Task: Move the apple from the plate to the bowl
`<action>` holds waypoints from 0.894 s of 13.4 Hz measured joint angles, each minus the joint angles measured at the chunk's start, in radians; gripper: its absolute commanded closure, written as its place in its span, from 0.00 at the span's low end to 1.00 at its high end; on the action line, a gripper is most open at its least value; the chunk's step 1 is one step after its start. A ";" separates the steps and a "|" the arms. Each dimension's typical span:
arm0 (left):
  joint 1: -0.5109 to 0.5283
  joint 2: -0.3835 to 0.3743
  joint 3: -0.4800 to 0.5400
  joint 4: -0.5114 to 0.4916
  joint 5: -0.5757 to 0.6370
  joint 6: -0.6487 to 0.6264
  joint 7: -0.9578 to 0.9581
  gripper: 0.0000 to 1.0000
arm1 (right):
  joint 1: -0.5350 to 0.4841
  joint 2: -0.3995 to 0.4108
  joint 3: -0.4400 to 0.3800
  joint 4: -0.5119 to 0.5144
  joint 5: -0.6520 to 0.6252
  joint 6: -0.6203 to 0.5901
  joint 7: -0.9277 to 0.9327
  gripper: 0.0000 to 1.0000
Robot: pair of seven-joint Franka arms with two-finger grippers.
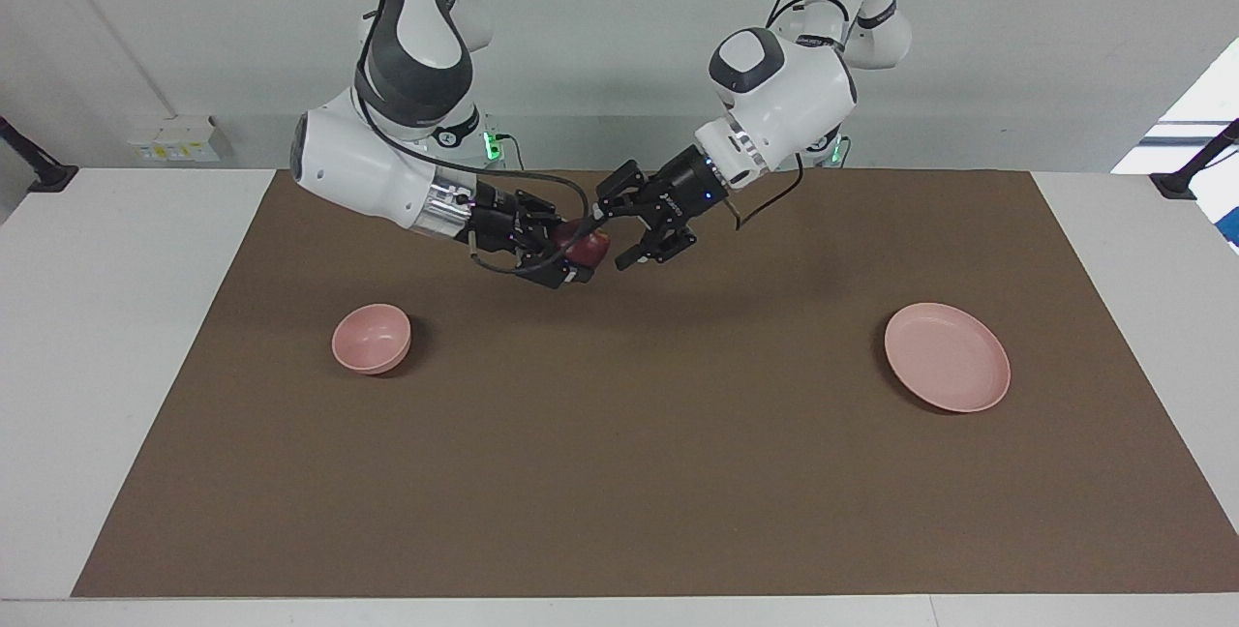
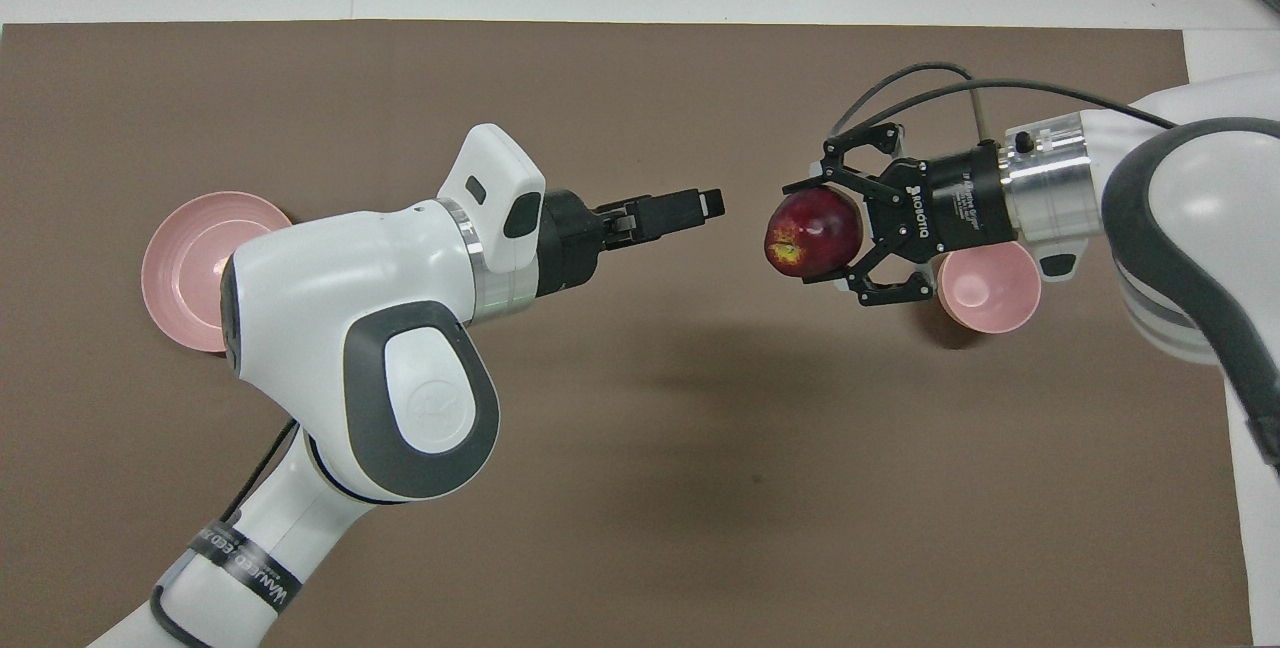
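My right gripper [image 1: 579, 257] is shut on the dark-red apple [image 1: 589, 246] and holds it in the air over the middle of the brown mat. In the overhead view the apple [image 2: 810, 233] sits between the right gripper's [image 2: 818, 234] fingers, yellowish patch showing. My left gripper [image 1: 613, 236] is open right beside the apple; in the overhead view it [image 2: 705, 203] is a short gap from the apple. The pink bowl [image 1: 371, 339] stands empty toward the right arm's end, partly covered by the right gripper in the overhead view [image 2: 992, 290]. The pink plate [image 1: 947, 356] lies empty toward the left arm's end, partly hidden by the left arm in the overhead view [image 2: 185, 263].
The brown mat [image 1: 629, 472] covers most of the white table. Both arms lean in over the part of the mat nearest the robots.
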State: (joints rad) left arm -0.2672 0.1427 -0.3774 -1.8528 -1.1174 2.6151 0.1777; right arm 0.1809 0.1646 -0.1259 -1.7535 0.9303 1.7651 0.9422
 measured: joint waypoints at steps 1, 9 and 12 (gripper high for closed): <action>0.001 0.001 0.003 -0.001 0.023 0.000 0.001 0.00 | -0.015 -0.006 -0.001 0.002 -0.085 -0.020 -0.052 1.00; 0.189 0.005 0.015 -0.018 0.513 -0.195 -0.003 0.00 | -0.073 -0.014 -0.003 -0.042 -0.632 -0.030 -0.584 1.00; 0.249 0.004 0.034 -0.009 0.779 -0.304 -0.022 0.00 | -0.140 -0.011 -0.005 -0.099 -0.724 0.055 -0.790 1.00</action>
State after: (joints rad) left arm -0.0183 0.1471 -0.3435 -1.8623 -0.3387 2.3110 0.1562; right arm 0.0412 0.1540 -0.1309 -1.8528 0.2059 1.8199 0.1520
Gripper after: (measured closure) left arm 0.000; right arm 0.194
